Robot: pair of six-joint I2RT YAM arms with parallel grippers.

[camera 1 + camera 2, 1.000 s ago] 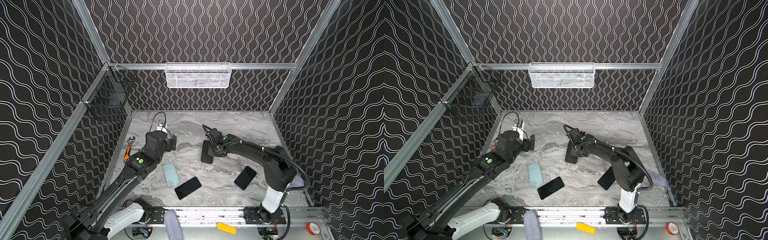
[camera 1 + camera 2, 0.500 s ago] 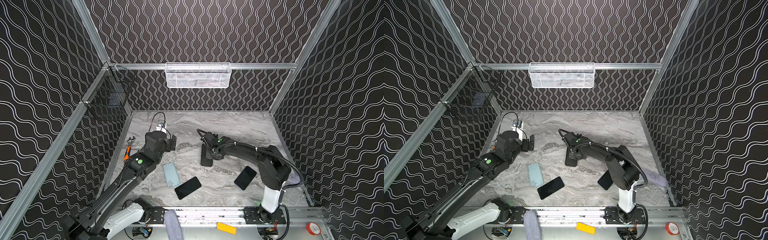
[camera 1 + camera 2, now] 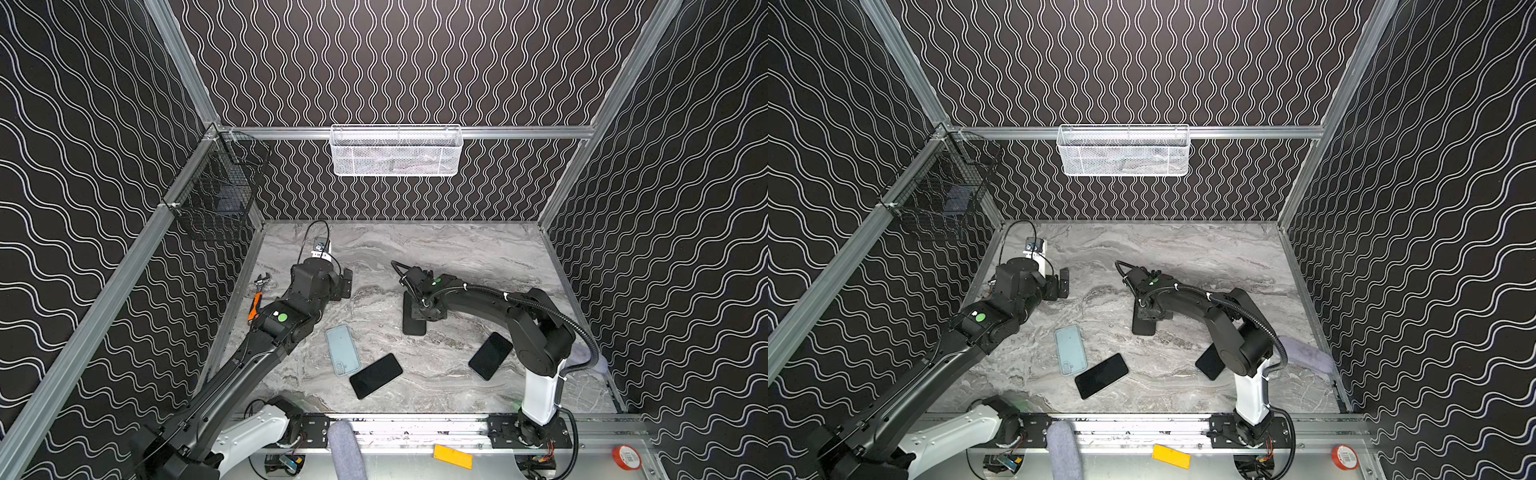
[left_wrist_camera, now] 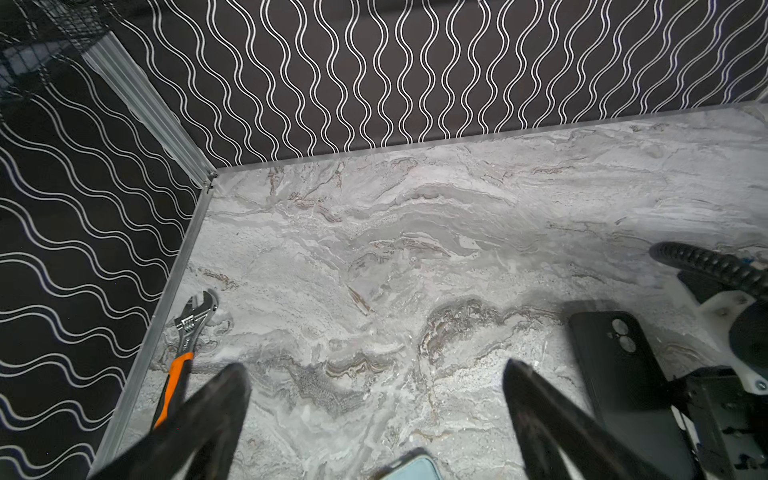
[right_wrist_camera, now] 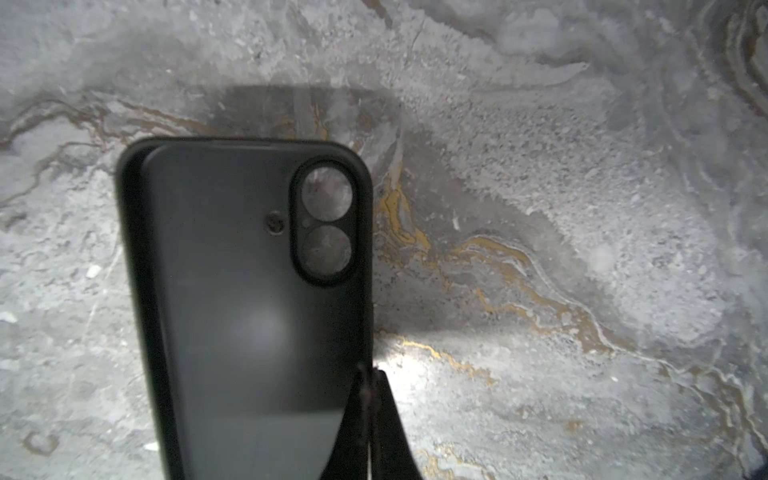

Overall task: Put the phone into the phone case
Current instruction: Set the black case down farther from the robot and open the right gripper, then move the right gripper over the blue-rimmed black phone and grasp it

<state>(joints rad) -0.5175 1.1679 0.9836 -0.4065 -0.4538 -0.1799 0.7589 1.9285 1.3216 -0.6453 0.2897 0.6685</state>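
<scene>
A black phone case [image 3: 413, 322] lies flat mid-table, inside up, and shows in both top views [image 3: 1144, 328]. My right gripper [image 3: 420, 309] is shut, its fingertips [image 5: 368, 376] low against one long edge of this case [image 5: 249, 291]; whether they pinch the rim is unclear. A light blue phone case [image 3: 342, 350] lies nearer the front, with a black phone [image 3: 376, 375] beside it. A second black phone [image 3: 490, 360] lies by the right arm's base. My left gripper [image 3: 345, 284] hangs open over bare table [image 4: 374, 368], holding nothing.
An orange-handled wrench [image 3: 257, 297] lies along the left wall. A white mesh basket [image 3: 395, 151] hangs on the back wall and a black wire basket [image 3: 216, 199] on the left wall. A grey cloth [image 3: 1304, 353] lies at the right edge.
My right gripper has shifted slightly toward the front, and the black phone case slid a little toward the front with it. The left arm has barely moved.
</scene>
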